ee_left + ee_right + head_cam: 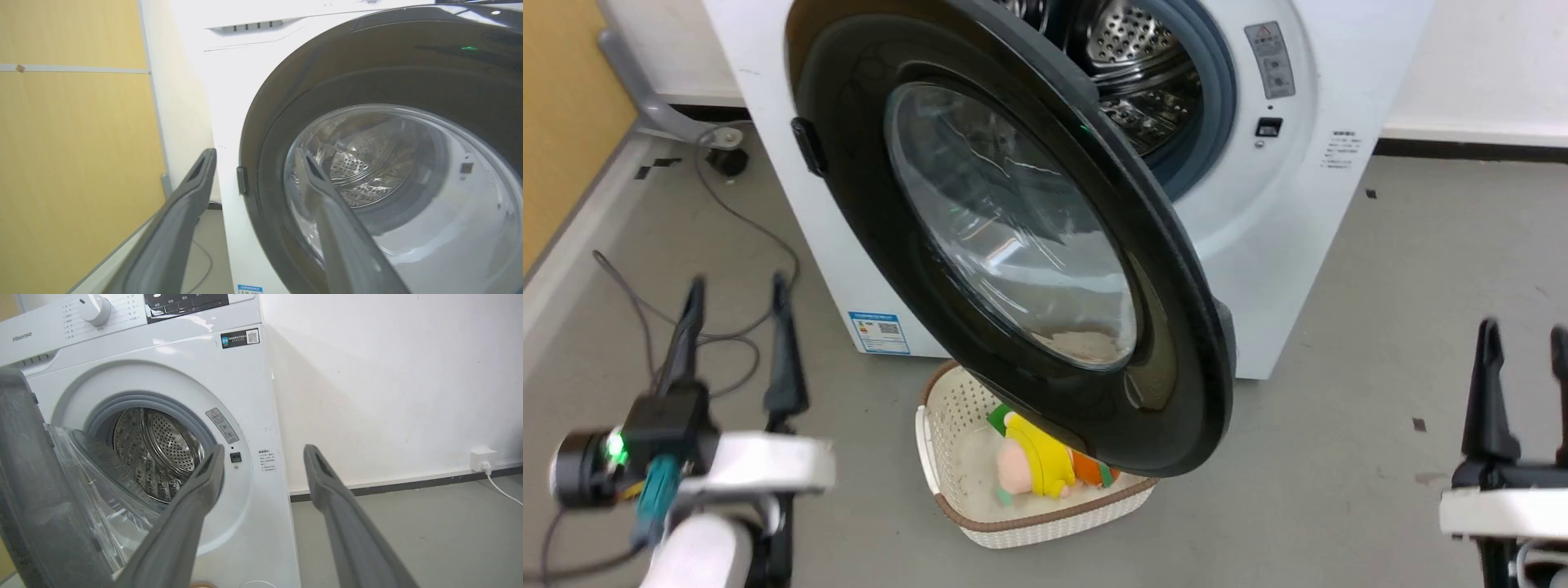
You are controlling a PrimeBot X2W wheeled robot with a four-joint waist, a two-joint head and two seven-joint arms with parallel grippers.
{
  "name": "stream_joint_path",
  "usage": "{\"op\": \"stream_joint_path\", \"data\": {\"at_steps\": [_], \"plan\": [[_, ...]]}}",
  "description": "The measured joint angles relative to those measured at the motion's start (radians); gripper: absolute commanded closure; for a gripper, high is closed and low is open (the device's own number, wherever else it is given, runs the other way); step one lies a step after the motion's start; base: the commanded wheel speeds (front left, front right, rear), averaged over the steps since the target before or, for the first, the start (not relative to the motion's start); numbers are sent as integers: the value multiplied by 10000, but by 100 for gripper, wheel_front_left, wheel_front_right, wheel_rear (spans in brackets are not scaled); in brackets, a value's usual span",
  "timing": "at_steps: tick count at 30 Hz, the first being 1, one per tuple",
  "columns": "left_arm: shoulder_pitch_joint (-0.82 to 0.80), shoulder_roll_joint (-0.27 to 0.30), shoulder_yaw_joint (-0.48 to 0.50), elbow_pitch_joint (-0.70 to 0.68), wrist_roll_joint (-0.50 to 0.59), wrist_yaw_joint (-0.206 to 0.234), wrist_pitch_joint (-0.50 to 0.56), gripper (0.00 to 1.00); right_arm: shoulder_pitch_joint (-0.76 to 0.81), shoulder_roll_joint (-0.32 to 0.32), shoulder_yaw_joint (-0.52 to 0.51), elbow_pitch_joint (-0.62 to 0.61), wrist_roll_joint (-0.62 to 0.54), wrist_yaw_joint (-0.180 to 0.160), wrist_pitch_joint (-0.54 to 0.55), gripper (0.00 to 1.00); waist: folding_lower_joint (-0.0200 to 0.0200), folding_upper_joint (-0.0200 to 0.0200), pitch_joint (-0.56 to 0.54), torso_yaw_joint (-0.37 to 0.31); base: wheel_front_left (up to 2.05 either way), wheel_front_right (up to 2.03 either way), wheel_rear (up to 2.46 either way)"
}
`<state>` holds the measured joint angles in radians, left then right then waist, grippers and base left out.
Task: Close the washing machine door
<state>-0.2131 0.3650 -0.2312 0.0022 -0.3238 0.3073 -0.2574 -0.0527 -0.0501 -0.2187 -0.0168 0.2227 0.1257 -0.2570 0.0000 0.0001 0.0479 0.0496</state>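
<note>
The washing machine door (pixel 1013 237) stands swung out from the white washer (pixel 1282 245), its glossy black rim and bulging glass bowl facing me. It is hinged at the washer's left, and its free edge hangs over a basket. Behind it the steel drum (pixel 1127 49) lies uncovered. My left gripper (pixel 737 290) is open at the lower left, apart from the door. In the left wrist view the door (pixel 367 81) looms just beyond the open left gripper (pixel 255 157). My right gripper (pixel 1525 335) is open at the lower right, well clear of the door (pixel 24 490); its fingers (pixel 327 486) point towards the washer's right side.
A white laundry basket (pixel 947 482) with a yellow plush toy (pixel 1037 465) sits on the floor under the door's lower edge. Loose cables (pixel 727 220) trail on the grey floor at the left beside a yellow wall (pixel 564 114). A wall socket (pixel 482 457) is at the right.
</note>
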Motion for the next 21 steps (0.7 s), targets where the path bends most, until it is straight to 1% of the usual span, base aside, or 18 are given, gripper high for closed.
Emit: {"op": "stream_joint_path", "data": {"at_steps": [2,5,6,7,8,13,17,19,20,21], "plan": [[501,-67,313,-297,276,115,0,0,-122,0,104,-341,79,0,-2,0,0,0,-49,77,0,0,0],[1180,-140,602,-541,688,209,0,0,-384,0,408,-936,487,0,-2,0,0,0,-102,215,0,0,0],[1369,-211,688,-596,721,234,0,0,-458,-4,562,-1185,476,-2,0,56,0,0,-117,262,0,0,0],[1531,-291,777,-640,782,242,0,0,-546,-4,725,-1471,431,-2,-2,88,0,0,-130,315,0,0,0],[1669,-341,834,-656,859,238,0,0,-651,-2,918,-1730,435,0,-2,100,0,0,-144,370,0,0,0],[2064,-683,1120,-711,1037,94,0,0,-969,-77,2293,-2867,487,-2,-2,100,-1,0,-203,623,0,0,0],[2128,-940,1266,-706,1185,-113,0,0,-1238,-788,3762,-3335,648,0,-4,100,0,0,-201,769,0,0,0],[2128,-1053,1336,-688,1281,-217,0,0,-1360,-1225,4516,-3381,723,0,-4,100,0,0,-186,814,0,0,0],[2129,-1164,1427,-637,1310,-316,0,0,-1439,-1563,5185,-3338,857,0,-4,100,0,0,-170,833,0,0,0],[2129,-1233,1467,-604,1331,-382,0,0,-1452,-1735,5559,-3231,989,0,-2,100,0,0,-167,835,0,0,0]]}}
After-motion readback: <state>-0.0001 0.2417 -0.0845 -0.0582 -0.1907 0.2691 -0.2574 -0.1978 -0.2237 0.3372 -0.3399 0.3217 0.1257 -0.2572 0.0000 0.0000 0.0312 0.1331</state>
